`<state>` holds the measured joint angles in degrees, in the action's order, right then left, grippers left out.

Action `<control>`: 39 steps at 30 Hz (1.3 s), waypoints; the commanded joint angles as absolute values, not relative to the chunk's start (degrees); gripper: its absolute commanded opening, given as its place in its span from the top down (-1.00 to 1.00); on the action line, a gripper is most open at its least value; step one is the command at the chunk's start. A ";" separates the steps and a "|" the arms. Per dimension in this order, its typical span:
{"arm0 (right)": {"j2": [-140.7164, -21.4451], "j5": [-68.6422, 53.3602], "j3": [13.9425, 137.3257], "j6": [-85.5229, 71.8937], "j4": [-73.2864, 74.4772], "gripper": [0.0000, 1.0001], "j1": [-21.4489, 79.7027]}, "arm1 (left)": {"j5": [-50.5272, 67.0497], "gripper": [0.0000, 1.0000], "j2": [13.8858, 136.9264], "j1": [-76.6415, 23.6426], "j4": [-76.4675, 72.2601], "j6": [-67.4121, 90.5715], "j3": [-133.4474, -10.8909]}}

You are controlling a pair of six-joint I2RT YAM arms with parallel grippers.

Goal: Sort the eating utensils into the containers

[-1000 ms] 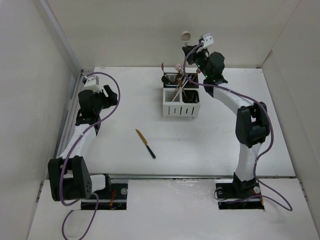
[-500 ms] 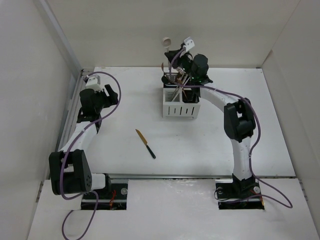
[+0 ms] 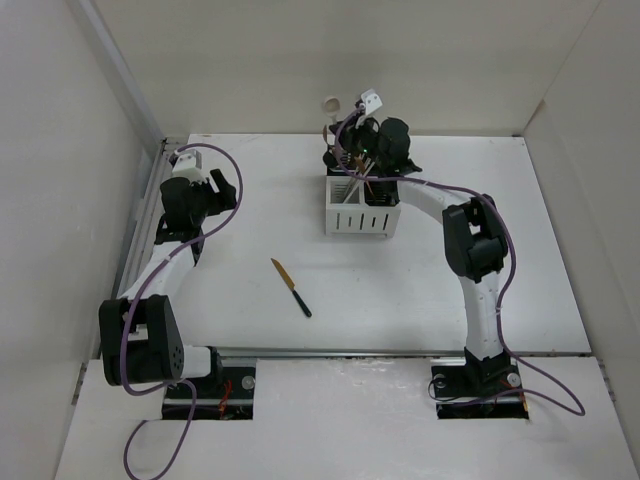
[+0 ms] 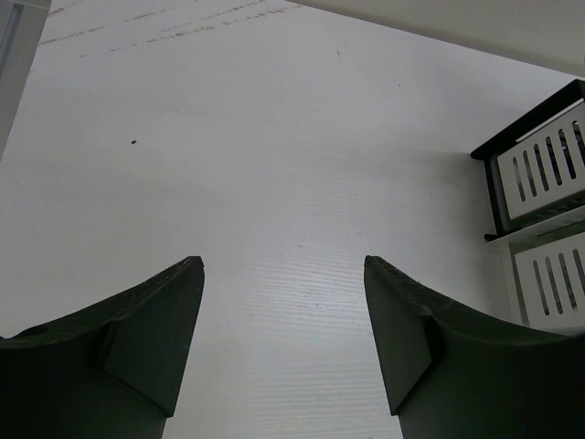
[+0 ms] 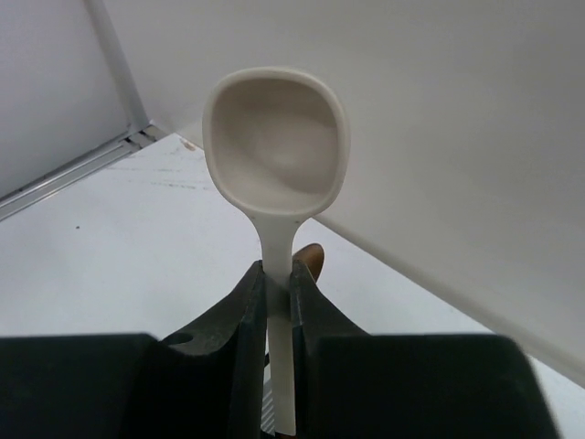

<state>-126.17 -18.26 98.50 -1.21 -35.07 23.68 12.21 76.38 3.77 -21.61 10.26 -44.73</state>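
Placement looks to be the step in hand. The right fingers (image 5: 245,311) pinch the white-bowled spoon (image 5: 276,146) by its flat, slim handle, jaws nearly closed with only the handle between them. The bowl points up, which suits a handle-first drop. In the top view the spoon stands just above the rear compartments of the caddy (image 3: 358,220), so a descent would likely seat it there. Its bowl is a smooth, matte, squarish scoop with rounded corners, cream against the pale wall.

The caddy is a boxy block, white at the front with vertical slits and dark behind. The cutlery (image 3: 350,162) already standing in it leans at mixed angles, crowding the openings. That clutter could catch the handle on the way down.

The left fingers (image 4: 155,320) are spread wide and hold nothing, hanging over bare surface (image 3: 250,210) well to the left of the caddy, out of the other arm's way. A knife (image 3: 291,287), with a copper-brown blade and a dark handle, lies flat and diagonal on the surface nearer the bases. It is unsorted and probably next.
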 commanded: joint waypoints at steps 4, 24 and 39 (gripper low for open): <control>-123.40 -18.37 97.21 -0.35 -36.39 0.26 23.91 | 12.57 -0.35 75.94 3.96 -24.96 9.40 -46.67; -107.51 -22.31 94.75 11.74 -24.25 -0.84 27.94 | 13.10 -0.35 69.62 3.96 -25.49 9.40 -43.24; -108.52 -1.26 89.26 15.22 21.51 -0.69 53.77 | 8.35 -0.38 57.40 3.96 -22.95 9.24 -36.48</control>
